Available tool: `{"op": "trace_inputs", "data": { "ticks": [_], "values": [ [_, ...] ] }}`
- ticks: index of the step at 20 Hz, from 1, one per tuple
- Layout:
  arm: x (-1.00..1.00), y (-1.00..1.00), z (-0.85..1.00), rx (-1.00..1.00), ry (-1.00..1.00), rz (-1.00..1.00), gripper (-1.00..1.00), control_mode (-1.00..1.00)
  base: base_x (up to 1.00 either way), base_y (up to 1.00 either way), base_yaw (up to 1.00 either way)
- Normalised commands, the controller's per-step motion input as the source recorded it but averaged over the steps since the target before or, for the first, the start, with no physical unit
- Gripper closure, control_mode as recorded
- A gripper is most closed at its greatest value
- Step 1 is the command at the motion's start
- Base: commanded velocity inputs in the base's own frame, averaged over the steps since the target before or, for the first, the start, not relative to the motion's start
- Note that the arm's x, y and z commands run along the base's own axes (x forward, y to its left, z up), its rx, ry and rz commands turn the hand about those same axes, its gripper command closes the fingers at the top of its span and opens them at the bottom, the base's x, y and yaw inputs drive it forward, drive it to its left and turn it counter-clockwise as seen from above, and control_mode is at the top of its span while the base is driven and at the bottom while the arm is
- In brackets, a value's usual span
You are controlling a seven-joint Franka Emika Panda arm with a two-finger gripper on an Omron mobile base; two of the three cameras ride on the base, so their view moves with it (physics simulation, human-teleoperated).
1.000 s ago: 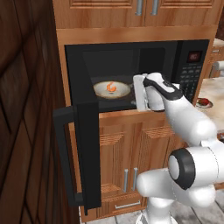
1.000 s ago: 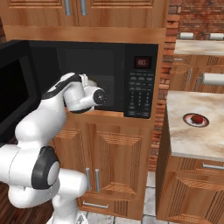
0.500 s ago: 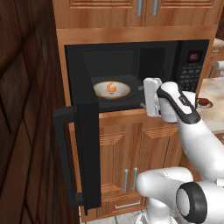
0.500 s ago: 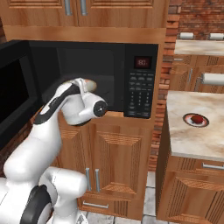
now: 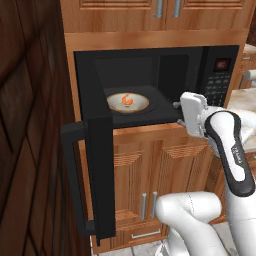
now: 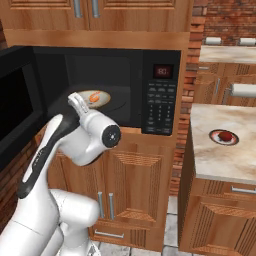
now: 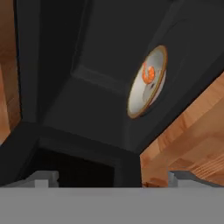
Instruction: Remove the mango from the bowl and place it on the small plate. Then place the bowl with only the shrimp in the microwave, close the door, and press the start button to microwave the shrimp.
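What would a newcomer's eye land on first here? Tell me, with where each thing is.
First, the black microwave set in the wood cabinetry, its door swung wide open to the left. Inside the dark cavity sits the gold-rimmed bowl holding the bright orange shrimp. The white arm's open gripper hangs just outside the cavity at its right front, and on the stone counter to the right the dark red mango sits on the small plate.
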Motion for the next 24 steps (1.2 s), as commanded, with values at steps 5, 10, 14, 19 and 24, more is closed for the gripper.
{"op": "trace_inputs", "data": {
  "ticks": [5, 10, 14, 19, 24],
  "values": [
    [-1.0, 0.0, 0.11, -0.26, -0.22, 0.11, -1.0, -1.0, 0.0, 0.0, 0.0],
    [-1.0, 0.01, 0.02, -0.23, -0.35, 0.19, -1.0, -1.0, 0.0, 0.0, 0.0],
    [-1.0, 0.0, 0.36, -0.3, -0.28, 0.12, -1.0, -1.0, 0.0, 0.0, 0.0],
    [-1.0, 0.07, 0.39, -0.37, -0.26, 0.08, -1.0, -1.0, 0.0, 0.0, 0.0],
    [-1.0, 0.47, 0.17, -0.35, -0.44, 0.08, -1.0, -1.0, 0.0, 0.0, 0.0]
  ]
}}
